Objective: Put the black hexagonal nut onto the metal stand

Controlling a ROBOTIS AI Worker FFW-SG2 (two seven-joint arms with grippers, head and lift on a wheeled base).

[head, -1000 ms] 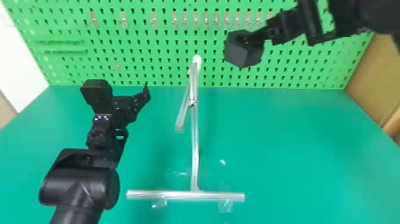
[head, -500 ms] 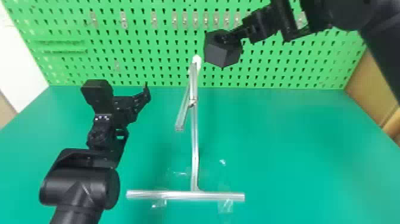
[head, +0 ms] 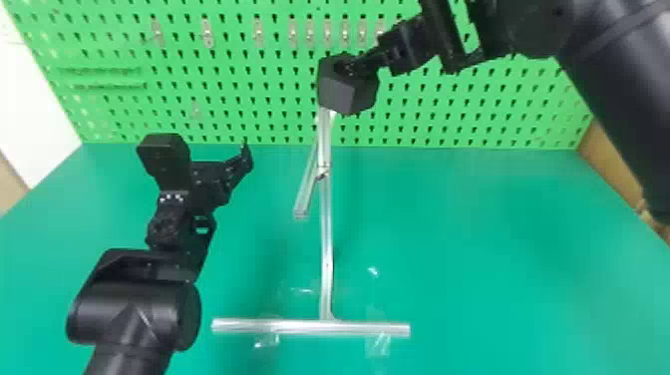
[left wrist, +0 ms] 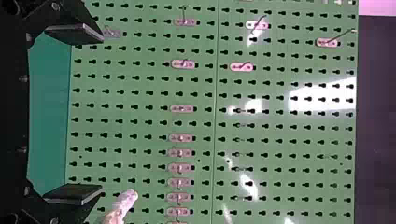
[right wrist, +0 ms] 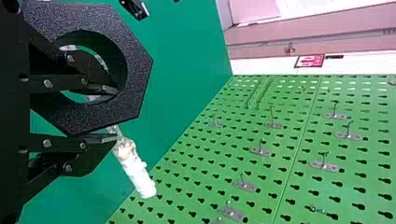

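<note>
1. Nut (head: 341, 92) has swung leftward, close to the top of the metal stand (head: 326, 239).
2. My right gripper (right wrist: 115, 114) pinches its wall, fingers nearly together.
3. Hole and stand tip likely need aligning next.

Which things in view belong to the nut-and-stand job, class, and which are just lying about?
For the job:
black hexagonal nut
metal stand
right gripper, jaws closed on the nut's wall
green table, under the stand

Just about:
green pegboard
metal hooks on it
left gripper, jaws apart, holding nothing
</note>
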